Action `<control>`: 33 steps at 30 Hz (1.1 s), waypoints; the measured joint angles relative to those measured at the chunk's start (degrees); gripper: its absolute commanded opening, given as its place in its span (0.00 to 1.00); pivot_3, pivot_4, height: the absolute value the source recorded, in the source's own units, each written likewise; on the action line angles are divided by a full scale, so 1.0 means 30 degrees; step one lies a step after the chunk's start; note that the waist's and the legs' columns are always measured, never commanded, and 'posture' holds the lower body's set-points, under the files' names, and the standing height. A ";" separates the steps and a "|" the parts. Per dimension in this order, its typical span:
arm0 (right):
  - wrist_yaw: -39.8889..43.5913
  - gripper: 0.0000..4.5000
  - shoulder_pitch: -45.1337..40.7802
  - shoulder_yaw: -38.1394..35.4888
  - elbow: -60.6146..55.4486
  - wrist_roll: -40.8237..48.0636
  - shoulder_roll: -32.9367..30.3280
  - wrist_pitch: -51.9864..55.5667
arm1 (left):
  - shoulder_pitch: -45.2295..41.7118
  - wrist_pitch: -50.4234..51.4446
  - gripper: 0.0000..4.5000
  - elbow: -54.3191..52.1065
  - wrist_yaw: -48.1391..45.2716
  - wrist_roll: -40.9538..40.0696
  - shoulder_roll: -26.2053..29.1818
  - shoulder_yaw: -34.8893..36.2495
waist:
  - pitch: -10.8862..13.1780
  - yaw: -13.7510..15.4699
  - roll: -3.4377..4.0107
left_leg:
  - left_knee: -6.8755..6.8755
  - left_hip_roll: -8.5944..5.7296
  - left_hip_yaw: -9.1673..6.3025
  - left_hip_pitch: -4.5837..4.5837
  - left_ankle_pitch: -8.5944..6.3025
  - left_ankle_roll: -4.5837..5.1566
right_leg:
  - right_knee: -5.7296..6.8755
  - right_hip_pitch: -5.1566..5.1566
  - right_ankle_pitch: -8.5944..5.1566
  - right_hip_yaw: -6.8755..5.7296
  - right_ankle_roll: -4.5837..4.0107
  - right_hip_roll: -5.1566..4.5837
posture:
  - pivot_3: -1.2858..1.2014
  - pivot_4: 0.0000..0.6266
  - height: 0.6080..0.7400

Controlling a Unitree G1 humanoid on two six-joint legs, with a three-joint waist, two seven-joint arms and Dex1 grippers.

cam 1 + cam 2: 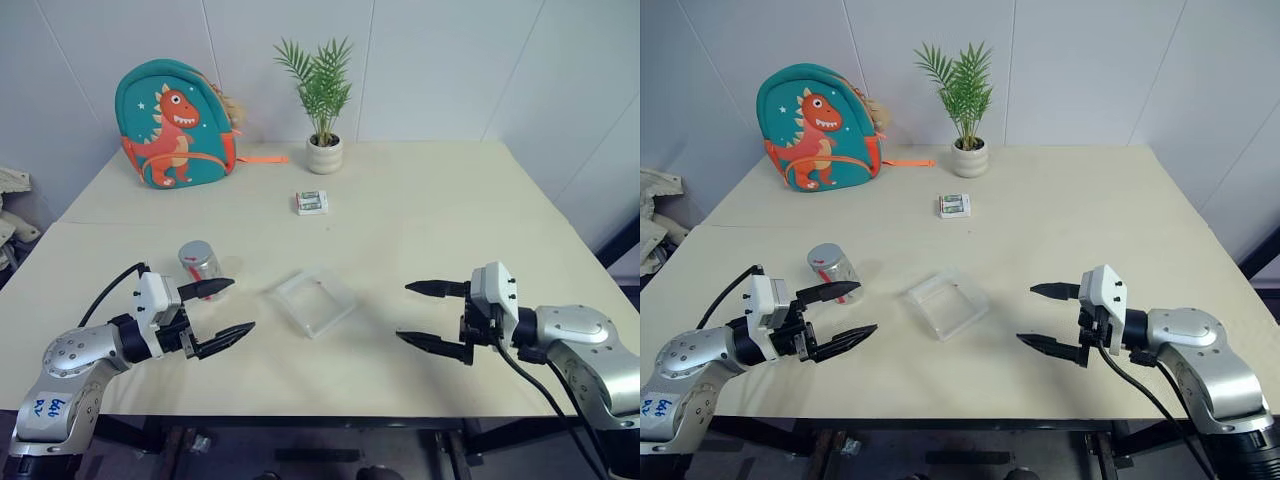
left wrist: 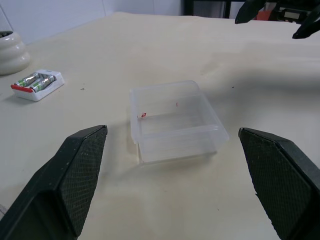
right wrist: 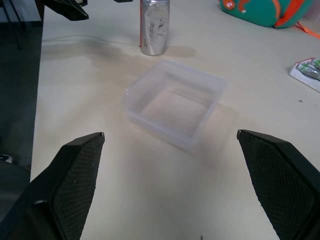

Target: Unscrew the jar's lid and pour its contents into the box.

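I see both arms hovering over the surface (image 1: 420, 230), left gripper (image 1: 220, 313) released beside the jar (image 1: 200, 264), right gripper (image 1: 435, 316) released too, box (image 1: 315, 300) empty between them, jar upright, lid (image 1: 825, 254) on.

One jar (image 1: 201, 263), one box (image 1: 316, 300), one backpack (image 1: 174, 124), one potted plant (image 1: 322, 95), one white packet (image 1: 312, 202)

The capped jar (image 1: 201, 264) stands upright on the table, near the empty clear box (image 1: 315, 300).
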 measured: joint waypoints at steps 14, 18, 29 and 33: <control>0.0324 1.00 -0.4340 0.2322 0.2636 -0.0207 0.3540 -0.0417 | 0.6031 -0.0719 1.00 -0.3712 0.6345 0.1338 -0.4635 0.3016 | 0.0001 0.0055 0.0002 | 0.0014 0.0005 0.0001 0.0016 0.0000 0.0001 | 0.0002 0.0009 0.0010 0.0016 0.0011 -0.0004 | 0.52 0.24 1.00; 0.0071 1.00 -0.5305 0.2808 0.2761 -0.0211 0.4591 -0.0401 | 0.5749 -0.1246 1.00 -0.3535 0.9670 0.2692 -0.6738 0.3255 | 0.0001 0.0423 0.0003 | 0.0028 -0.0012 -0.0006 0.0017 0.0008 0.0000 | 0.0009 0.0016 0.0022 0.0009 0.0021 -0.0004 | 0.52 0.24 1.00; -0.0928 1.00 -0.5754 0.3086 0.1530 -0.0118 0.5295 0.0588 | 0.0319 -0.2493 1.00 0.1798 1.2435 0.5606 -0.7455 0.1304 | -0.0002 0.0426 -0.0001 | 0.0035 -0.0033 -0.0018 -0.0008 0.0019 0.0002 | -0.0005 0.0011 0.0049 -0.0010 0.0043 -0.0003 | 0.52 0.24 1.00; -0.1044 1.00 -0.5840 0.3023 0.1265 0.0073 0.5252 0.0900 | -0.0298 -0.2846 1.00 0.2449 1.2484 0.5842 -0.7769 0.0587 | -0.0002 0.0373 -0.0001 | 0.0028 -0.0021 -0.0013 -0.0006 0.0017 -0.0001 | -0.0002 0.0002 0.0048 -0.0008 0.0043 0.0007 | 0.52 0.24 1.00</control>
